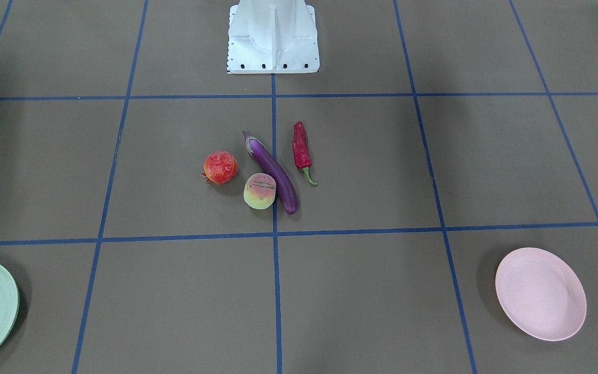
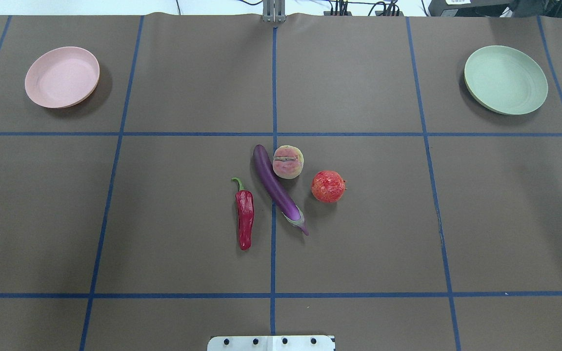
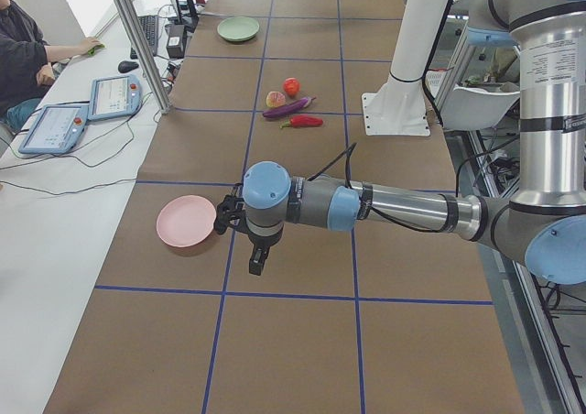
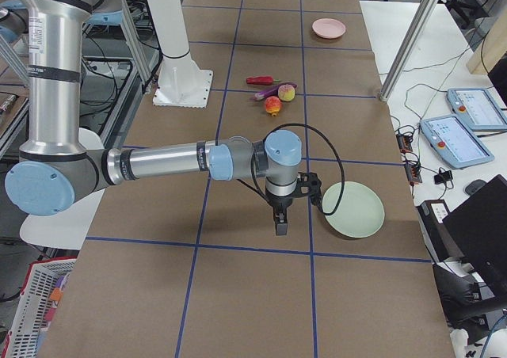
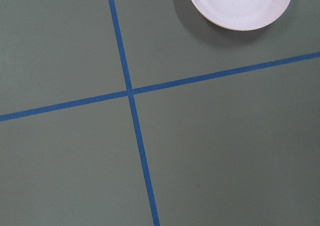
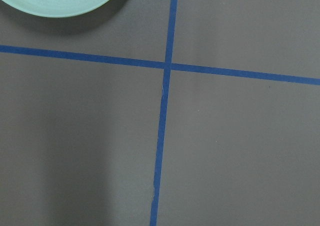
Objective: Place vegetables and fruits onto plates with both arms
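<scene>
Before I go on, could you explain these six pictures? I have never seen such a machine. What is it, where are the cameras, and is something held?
It is a robot with a left arm and a right arm, each ending in a two-finger gripper. Two pictures look down on the table, one from behind the robot, one facing it. Two look along it from its ends: one shows the left gripper near the pink plate, the other the right gripper near the green plate. Two come from wrist cameras: table and a plate's edge. In the middle lie an eggplant, a chili pepper, a peach and a pomegranate. Both plates are empty; nothing is held.
</scene>
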`<action>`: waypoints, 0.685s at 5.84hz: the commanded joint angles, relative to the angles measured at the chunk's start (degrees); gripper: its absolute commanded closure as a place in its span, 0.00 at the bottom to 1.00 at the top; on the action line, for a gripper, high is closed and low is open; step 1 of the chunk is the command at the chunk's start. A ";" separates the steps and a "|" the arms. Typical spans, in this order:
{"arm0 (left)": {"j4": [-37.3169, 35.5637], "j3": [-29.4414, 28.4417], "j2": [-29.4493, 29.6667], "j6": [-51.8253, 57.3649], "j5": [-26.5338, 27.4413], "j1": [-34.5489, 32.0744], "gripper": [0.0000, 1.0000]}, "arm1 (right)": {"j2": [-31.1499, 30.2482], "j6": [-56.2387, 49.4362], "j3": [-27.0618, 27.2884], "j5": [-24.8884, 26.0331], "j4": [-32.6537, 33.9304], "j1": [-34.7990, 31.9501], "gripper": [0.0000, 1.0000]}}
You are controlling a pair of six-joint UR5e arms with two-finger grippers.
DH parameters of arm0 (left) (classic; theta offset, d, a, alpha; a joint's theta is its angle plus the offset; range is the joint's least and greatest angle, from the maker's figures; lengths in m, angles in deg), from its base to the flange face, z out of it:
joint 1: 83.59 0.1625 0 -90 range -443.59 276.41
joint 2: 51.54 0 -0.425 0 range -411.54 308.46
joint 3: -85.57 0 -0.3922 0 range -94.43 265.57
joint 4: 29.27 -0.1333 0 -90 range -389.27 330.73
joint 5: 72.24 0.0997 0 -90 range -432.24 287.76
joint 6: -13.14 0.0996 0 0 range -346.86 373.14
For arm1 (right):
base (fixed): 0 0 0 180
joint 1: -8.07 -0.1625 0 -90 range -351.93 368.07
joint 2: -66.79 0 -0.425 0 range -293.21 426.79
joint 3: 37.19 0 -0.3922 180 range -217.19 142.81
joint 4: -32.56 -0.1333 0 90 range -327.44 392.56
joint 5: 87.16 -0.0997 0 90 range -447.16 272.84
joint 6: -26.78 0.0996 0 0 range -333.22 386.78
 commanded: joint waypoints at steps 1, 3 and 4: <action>0.56 -0.87 -1.19 0.55 1.47 0.00 0.00 | 1.75 -0.60 0.71 -1.11 -2.38 0.21 0.00; 0.91 -1.49 -0.41 0.47 1.49 0.09 0.00 | 10.12 0.18 0.28 -1.47 -13.01 10.33 0.00; 1.00 -1.23 -0.41 0.38 1.49 0.18 0.00 | 17.33 4.71 0.10 -0.86 -13.21 17.89 0.00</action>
